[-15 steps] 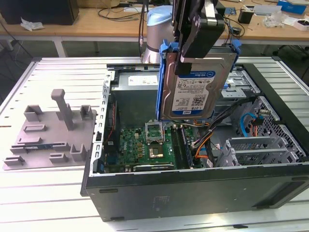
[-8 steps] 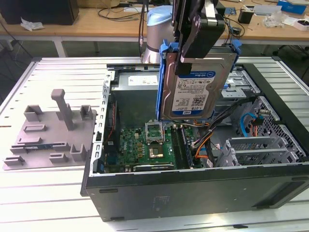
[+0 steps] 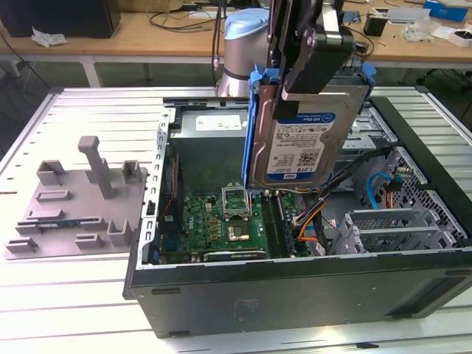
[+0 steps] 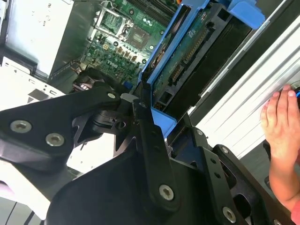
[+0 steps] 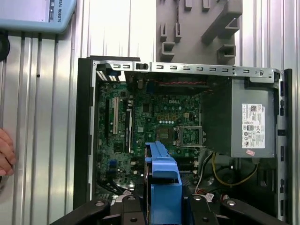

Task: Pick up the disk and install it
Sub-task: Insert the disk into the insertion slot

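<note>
Since the disk [image 3: 306,140] prob. has to go edge-first into a bay, the gripper [image 3: 295,96] carries it upright, label face toward the exterior camera, w/ the blue carrier frame down both long edges. Its fingers [image 4: 150,140] are pinched on the disk at the upper end, so the lower end hangs free. In the second wrist view the circuit-board side & connector strip show beyond them.

The disk is in the air over the open PC case [image 3: 295,291], above the mobo [image 3: 221,221] approx mid-case. By the look of it, it touches nothing below and isn't yet seated anywhere.

Grey metal bays [image 3: 383,228] sit at the case end toward the exterior view's right. The PSU [image 5: 251,126], w/ a white sticker, sits at the end by the arm's base. The case lies on its side, open face up, prob. so the arm can work straight down.

The arm [image 3: 243,44] rises at the table's [image 3: 74,317] far edge, wrist turned down over the case. A grey fixture [image 3: 81,199] lies near the table edge at the exterior view's left. A person's hand [image 5: 5,157] rests on the table just outside the case wall.
</note>
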